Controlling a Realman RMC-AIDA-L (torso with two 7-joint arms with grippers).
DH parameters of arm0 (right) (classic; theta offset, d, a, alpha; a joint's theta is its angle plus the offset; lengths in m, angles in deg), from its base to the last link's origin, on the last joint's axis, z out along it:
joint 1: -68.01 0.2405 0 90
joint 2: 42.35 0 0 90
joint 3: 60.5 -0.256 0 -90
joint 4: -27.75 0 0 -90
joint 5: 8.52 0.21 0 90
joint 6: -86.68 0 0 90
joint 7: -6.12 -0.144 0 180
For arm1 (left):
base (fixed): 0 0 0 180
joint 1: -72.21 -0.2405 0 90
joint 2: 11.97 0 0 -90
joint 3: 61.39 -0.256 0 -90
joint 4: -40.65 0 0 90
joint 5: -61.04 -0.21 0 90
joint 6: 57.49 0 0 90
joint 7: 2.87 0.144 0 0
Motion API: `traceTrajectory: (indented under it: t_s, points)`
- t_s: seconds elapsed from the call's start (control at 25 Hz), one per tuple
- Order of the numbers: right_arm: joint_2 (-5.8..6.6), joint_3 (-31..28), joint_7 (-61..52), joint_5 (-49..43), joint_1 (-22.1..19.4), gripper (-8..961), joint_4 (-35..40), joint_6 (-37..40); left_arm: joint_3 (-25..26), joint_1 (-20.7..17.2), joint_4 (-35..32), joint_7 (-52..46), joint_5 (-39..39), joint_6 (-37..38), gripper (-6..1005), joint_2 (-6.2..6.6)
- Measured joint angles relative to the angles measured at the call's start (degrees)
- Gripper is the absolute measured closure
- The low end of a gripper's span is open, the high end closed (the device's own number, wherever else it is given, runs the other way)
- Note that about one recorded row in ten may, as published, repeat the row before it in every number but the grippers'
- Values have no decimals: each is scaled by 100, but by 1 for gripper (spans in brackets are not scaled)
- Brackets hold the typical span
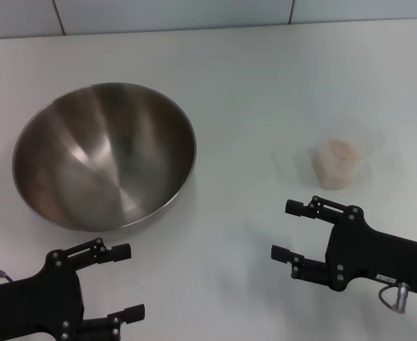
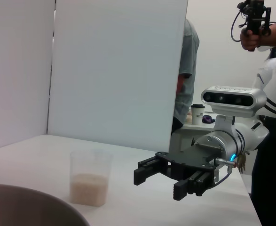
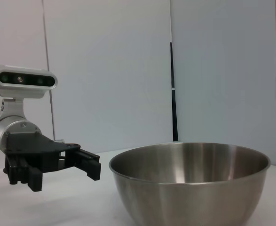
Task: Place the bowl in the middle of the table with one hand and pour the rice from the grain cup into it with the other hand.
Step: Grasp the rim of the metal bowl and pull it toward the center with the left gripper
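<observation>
Left gripper (image 1: 130, 280), lower left of the head view, fingers apart and empty, sits just below the bowl (image 1: 104, 155), upright at left-centre. Right gripper (image 1: 288, 229), lower right, gapes empty below the upright grain cup (image 1: 338, 163) holding rice (image 1: 339, 150).

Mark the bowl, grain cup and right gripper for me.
bowl (image 1: 101, 153): head view, brushed inner wall.
grain cup (image 1: 338, 165): head view, side wall over the rice.
right gripper (image 1: 288, 229): head view, open gap midway between its fingertips.
</observation>
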Motion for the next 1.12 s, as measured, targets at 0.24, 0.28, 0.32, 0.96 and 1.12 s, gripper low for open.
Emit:
traceTrajectory:
  t_s: [0.24, 0.28, 0.32, 0.96, 1.12]
  points:
    - [-2, 0, 0, 0, 8, 228, -1, 1, 3, -5, 0, 0, 0, 26, 185, 0]
    - [-2, 0, 0, 0, 8, 228, -3, 0, 10, -8, 0, 1, 0, 31, 184, 0]
    - [-2, 0, 0, 0, 9, 228, -6, 1, 11, -8, 0, 1, 0, 32, 184, 0]
    - [-2, 0, 0, 0, 3, 229, -9, 15, 1535, 163, 44, 61, 93, 792, 185, -263]
    - [-2, -4, 0, 0, 6, 229, 13, 79, 1947, 235, 131, 62, 161, 770, 185, -282]
